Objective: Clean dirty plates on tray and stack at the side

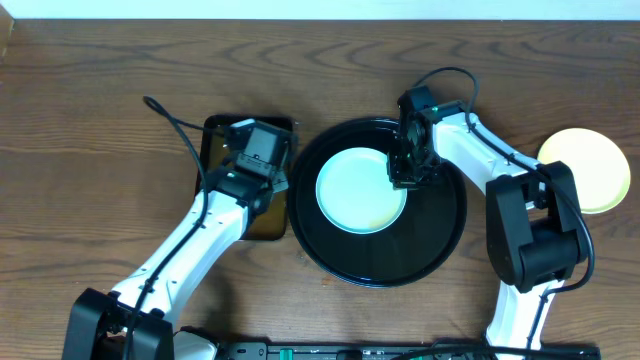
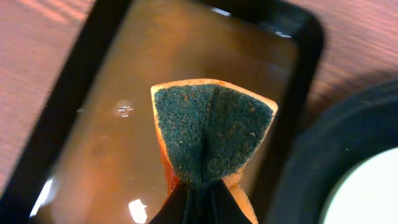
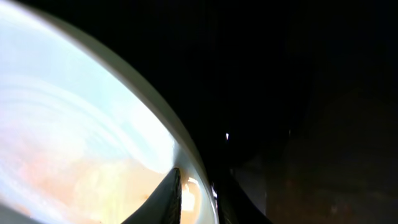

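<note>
Your right gripper (image 1: pixel 404 172) is closing on the right-hand rim of a mint-blue plate (image 1: pixel 350 195) that sits inside the round black tray (image 1: pixel 430 245), left of the tray's centre, at mid-table. In the right wrist view the plate's lip runs up between the two fingers (image 3: pixel 169 198). They stand close on either side of it, but the jaws are still closing on the rim. A faint orange tint shows on the plate's near half; the rest looks pale and clean.

Your left gripper (image 2: pixel 194 210) is clamped on a folded sponge (image 2: pixel 211 130), green scouring face outward and orange foam at the edges. It hangs above the rectangular tray (image 2: pixel 93 143), whose glossy brown floor looks wet. That tray lies just beside the round one, on its left.

A yellow plate (image 1: pixel 585 170) rests on the table (image 1: pixel 100 100) well apart to the right, beyond the right arm's elbow.

The relation that counts is this: the mint-blue plate lies to the left of the right jaws, between the two arms, while the yellow plate lies on the opposite side, to their right. Judging by the orange tint, the wipe may not be finished. If so, the sponge must cross rightward over the black rim to reach the plate while your right arm braces it. If you judge it clean, the right arm is the nearer one to carry it out. A round plate has no long axis; only the edge being gripped matters.
</note>
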Robot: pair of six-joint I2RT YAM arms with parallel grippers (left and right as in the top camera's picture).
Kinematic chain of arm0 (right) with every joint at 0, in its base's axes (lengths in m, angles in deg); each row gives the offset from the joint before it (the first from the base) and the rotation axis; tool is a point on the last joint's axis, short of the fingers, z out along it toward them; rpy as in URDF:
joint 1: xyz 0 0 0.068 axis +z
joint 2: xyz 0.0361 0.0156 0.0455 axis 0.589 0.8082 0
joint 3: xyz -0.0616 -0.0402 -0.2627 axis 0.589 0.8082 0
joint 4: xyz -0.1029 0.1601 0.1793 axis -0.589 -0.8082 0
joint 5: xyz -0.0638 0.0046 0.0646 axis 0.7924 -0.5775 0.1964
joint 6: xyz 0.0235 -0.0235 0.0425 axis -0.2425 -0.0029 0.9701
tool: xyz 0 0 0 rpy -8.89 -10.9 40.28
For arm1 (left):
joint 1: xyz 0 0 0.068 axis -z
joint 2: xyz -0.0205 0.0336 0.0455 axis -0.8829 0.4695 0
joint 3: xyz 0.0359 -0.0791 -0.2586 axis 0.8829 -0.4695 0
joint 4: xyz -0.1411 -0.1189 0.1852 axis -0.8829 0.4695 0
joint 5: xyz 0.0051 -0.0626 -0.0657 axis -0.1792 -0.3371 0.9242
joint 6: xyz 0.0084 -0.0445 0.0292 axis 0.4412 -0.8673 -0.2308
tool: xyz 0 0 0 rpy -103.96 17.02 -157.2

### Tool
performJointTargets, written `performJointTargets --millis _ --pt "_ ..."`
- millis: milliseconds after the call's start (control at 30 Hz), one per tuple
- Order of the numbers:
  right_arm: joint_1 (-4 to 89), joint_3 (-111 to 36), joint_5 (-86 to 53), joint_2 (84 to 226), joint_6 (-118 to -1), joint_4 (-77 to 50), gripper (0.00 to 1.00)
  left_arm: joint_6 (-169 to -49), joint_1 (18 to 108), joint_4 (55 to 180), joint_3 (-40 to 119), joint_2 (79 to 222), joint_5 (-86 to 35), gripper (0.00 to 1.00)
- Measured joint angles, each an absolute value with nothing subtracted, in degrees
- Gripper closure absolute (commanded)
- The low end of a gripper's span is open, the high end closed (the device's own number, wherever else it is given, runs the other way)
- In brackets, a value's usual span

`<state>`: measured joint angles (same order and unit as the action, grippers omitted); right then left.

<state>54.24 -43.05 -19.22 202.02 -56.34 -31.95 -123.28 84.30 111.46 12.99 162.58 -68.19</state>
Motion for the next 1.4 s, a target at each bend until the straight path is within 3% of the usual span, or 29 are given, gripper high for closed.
performJointTargets --millis 100,1067,1400 --pt "54.1 -41.5 -19.2 201.2 -56.8 -29.9 0.99 -123.3 82.8 111.9 12.2 162.7 -68.0 0.92" --pt "48.3 -39.3 -34.8 201.2 -67.4 -25.4 0.99 -123.3 82.4 113.1 11.7 163.6 -67.5 0.92" --pt "47.9 -39.3 -36.9 193.3 -71.8 -26.2 0.99 -123.3 82.4 113.1 11.7 163.6 -67.5 0.92"
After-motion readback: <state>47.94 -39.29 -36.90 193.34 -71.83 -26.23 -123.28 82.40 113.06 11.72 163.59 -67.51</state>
